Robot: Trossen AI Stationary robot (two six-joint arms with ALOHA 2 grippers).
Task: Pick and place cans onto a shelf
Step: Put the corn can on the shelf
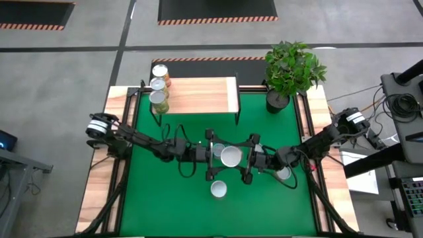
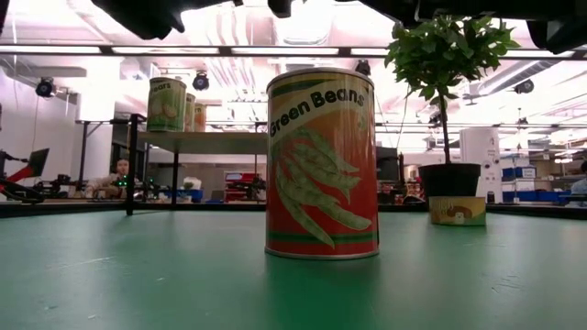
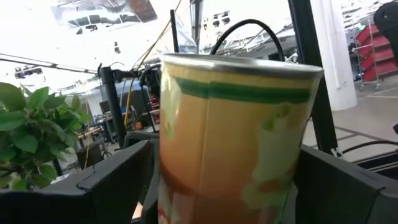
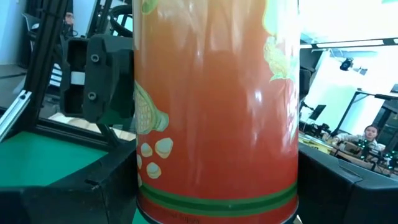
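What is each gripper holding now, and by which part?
One can: the left gripper and the right gripper both appear to clasp its side wall, from opposite sides.

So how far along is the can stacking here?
Done: three cans stand at the shelf's left end. In hand: one can sits between the left gripper and the right gripper mid-mat; grip unclear. Left: at least two more on the green mat, a front can and a side can.
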